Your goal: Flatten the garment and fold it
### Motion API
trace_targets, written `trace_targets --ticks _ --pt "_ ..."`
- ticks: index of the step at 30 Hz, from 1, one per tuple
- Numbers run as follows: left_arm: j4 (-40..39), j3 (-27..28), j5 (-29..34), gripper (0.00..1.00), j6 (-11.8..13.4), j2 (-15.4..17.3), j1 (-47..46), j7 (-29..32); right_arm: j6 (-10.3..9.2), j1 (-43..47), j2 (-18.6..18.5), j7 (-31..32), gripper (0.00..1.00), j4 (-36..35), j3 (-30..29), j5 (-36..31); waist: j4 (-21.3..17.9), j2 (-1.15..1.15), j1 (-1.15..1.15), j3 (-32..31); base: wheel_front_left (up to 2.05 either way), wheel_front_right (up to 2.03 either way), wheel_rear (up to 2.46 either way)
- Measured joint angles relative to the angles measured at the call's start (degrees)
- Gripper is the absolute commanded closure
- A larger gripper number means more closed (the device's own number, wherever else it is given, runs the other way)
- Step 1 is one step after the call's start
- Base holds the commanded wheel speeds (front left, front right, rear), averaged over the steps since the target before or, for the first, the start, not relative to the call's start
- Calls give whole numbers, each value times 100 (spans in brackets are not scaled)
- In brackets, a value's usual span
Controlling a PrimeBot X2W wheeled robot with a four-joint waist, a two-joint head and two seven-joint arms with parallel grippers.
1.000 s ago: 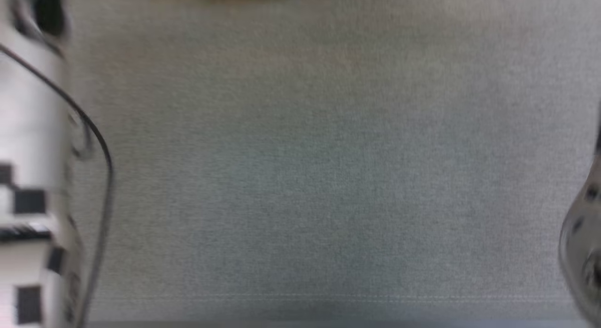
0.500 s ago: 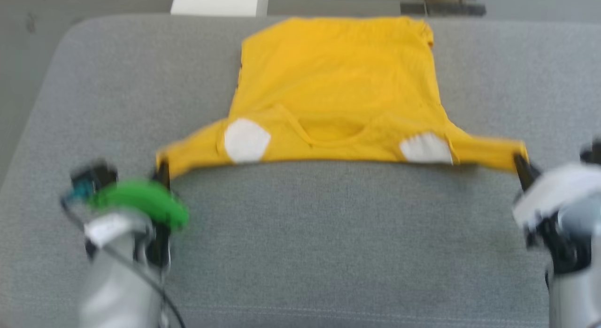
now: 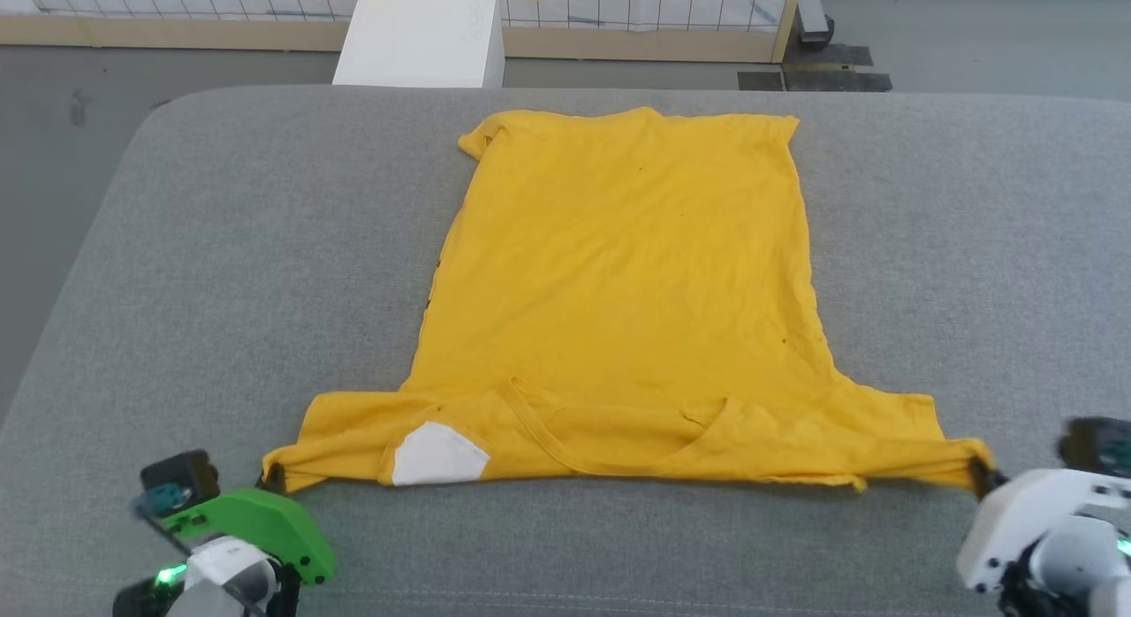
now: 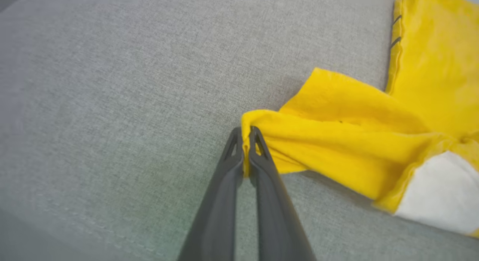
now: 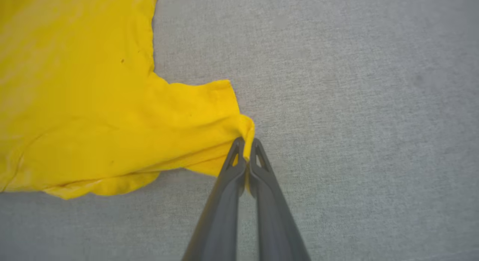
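I have the shirt (image 3: 627,272) spread on the grey cushion (image 3: 221,246) in the head view, with the hem out at 12 o'clock and the collar (image 3: 610,445) towards me at 6. The body lies fairly flat with light wrinkles, and the hem corner at 11 o'clock is curled over. Both sleeves are drawn out sideways along the near edge.

My left claw (image 3: 276,478) sits at 8 o'clock, pressed together on the tip of that sleeve. On the left wrist view, a thin fold of yellow cloth is caught between the two dark fingers (image 4: 220,201), and the sleeve bunches up just past them. My right claw (image 3: 982,476) sits at 4 o'clock and pinches the other sleeve's tip. On the right wrist view, the cloth gathers to a point at its fingertips.

A white patch (image 3: 437,455) shows on the shirt at 7 o'clock, just left of the collar, with its near edge tucked under the fold. A few small dark specks (image 3: 785,340) dot the yellow near the right side seam.

Beyond the cushion at 12 o'clock, a white box (image 3: 422,35) stands on the floor (image 3: 53,113) in front of a wire grid (image 3: 618,3).
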Motion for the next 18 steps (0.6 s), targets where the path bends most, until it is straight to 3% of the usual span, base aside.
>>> trace_targets --ticks 5,9,13,14,15,16,18 --pt "-168 -593 731 100 164 307 2 302 0 -136 -244 1020 100 15 918 -680 -59 0 0 77 0 0 0" --pt "-310 -662 791 100 261 318 3 356 0 -459 -330 2030 100 280 1379 -938 -109 0 0 131 0 0 0" --pt "-494 -590 694 100 291 286 14 325 0 -612 -355 2643 100 458 1538 -1028 -89 0 0 152 0 0 0" --pt "-534 -579 689 100 291 278 20 301 0 -626 -355 2695 90 461 1538 -1017 -80 0 0 150 0 0 0" --pt "-590 -557 672 100 292 274 43 294 0 -632 -348 2693 56 444 1521 -969 -69 0 0 145 0 0 0" --pt "-656 -536 635 100 308 269 74 268 0 -632 -335 2668 0 409 1464 -915 -58 0 0 141 0 0 0" --pt "-768 -480 606 100 335 264 141 227 0 -632 -293 2561 0 280 1349 -757 -49 0 0 124 0 0 0"
